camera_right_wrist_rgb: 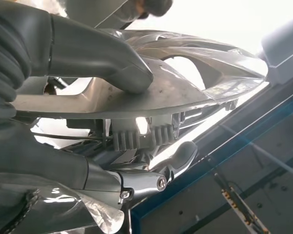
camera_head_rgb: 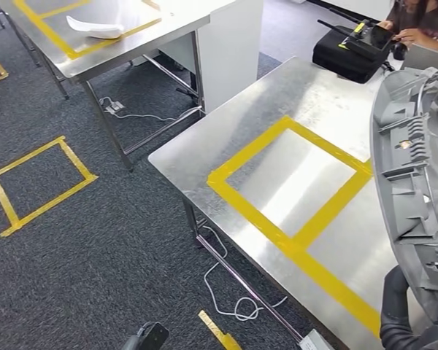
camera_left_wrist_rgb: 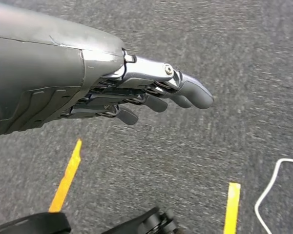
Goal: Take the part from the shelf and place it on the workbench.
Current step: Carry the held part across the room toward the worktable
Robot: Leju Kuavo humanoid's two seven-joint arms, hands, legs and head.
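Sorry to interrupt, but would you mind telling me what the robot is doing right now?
The right robot hand grips a grey plastic part, carrying it at the edge of a steel workbench with a yellow tape rectangle marked on it. The part is not yet set down. The left robot hand hangs over the carpet, holding nothing. A person sits at the far end.

You have the part (camera_head_rgb: 412,182), a large grey moulded plastic piece with ribs, clips and a round opening on its inner face, held up on edge at the right side of the head view, its ribbed inner side turned toward the camera. It hangs above the right end of the steel desk (camera_head_rgb: 294,95), just beside the yellow taped rectangle (camera_head_rgb: 291,179). In the right wrist view the part (camera_right_wrist_rgb: 167,92) is thin and curved, with comb-like teeth underneath.
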